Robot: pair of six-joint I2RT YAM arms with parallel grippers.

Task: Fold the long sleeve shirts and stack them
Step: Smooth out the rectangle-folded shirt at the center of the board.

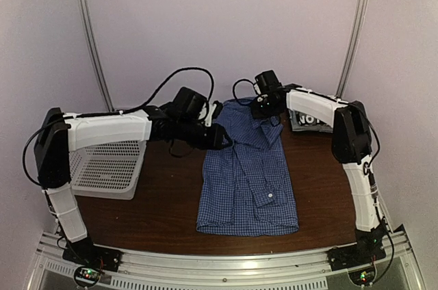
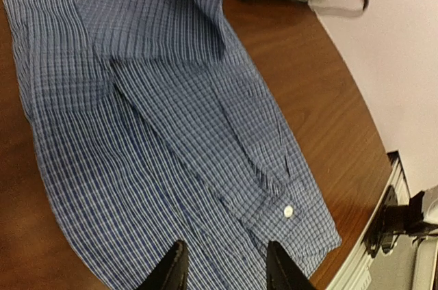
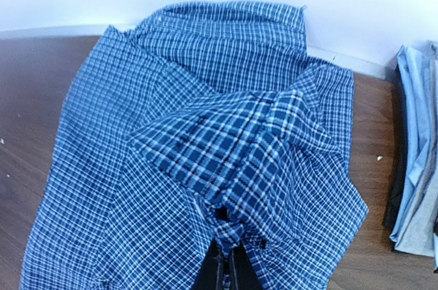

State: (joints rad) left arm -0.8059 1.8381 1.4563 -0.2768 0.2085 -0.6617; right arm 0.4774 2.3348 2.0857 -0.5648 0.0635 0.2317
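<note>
Blue shirt (image 1: 246,180) on table (image 1: 164,218) (outside basket (image 1: 109,167))

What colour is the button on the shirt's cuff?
The button is white, on the blue fine-checked shirt; clearest in the left wrist view.

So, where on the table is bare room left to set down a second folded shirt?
Two bare patches of table: one between the white basket and the blue shirt, one between that shirt and the right arm. The far edge is crowded: left gripper, right gripper and the black-and-white shirt sit there.
</note>
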